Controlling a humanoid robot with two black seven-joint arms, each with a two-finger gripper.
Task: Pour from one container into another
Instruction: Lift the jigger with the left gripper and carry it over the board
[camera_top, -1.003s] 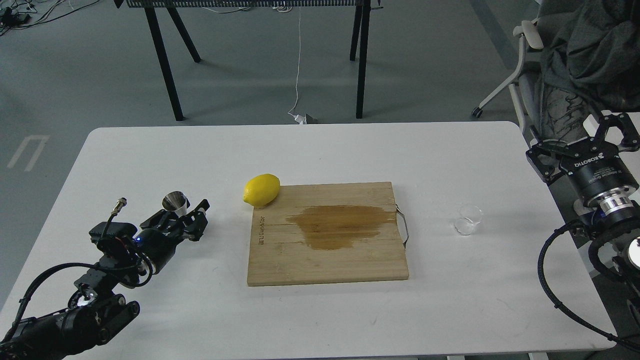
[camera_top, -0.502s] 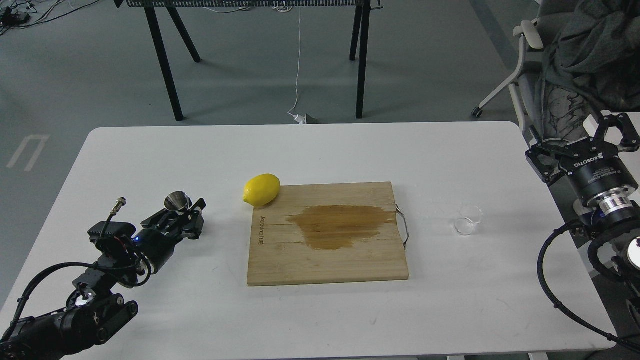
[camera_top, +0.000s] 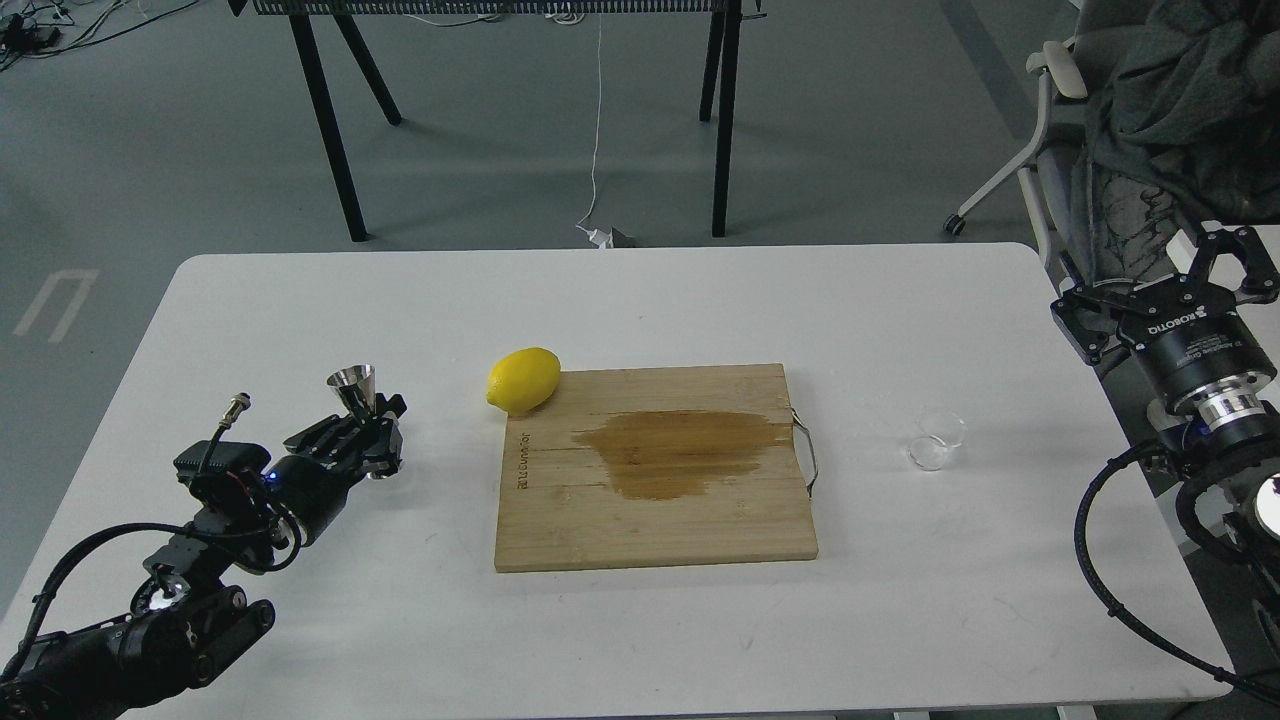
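The steel jigger (camera_top: 352, 390) stands upright at the table's left side, its upper cone showing above my left gripper (camera_top: 368, 438). That gripper is shut on the jigger's lower half, which its fingers hide. The small clear glass cup (camera_top: 936, 439) sits on the white table to the right of the cutting board, with nothing holding it. My right gripper (camera_top: 1160, 285) hangs open past the table's right edge, well behind and to the right of the cup.
A bamboo cutting board (camera_top: 560, 520) with a dark wet stain (camera_top: 675, 452) lies mid-table. A lemon (camera_top: 523, 380) rests at its back left corner. A chair draped with dark cloth (camera_top: 1160, 110) stands beyond the white table (camera_top: 640, 300) at the right.
The jigger went from tilted to upright in my left gripper, whose fingers drew in around it and shifted slightly left. The right arm and the glass cup stayed put.
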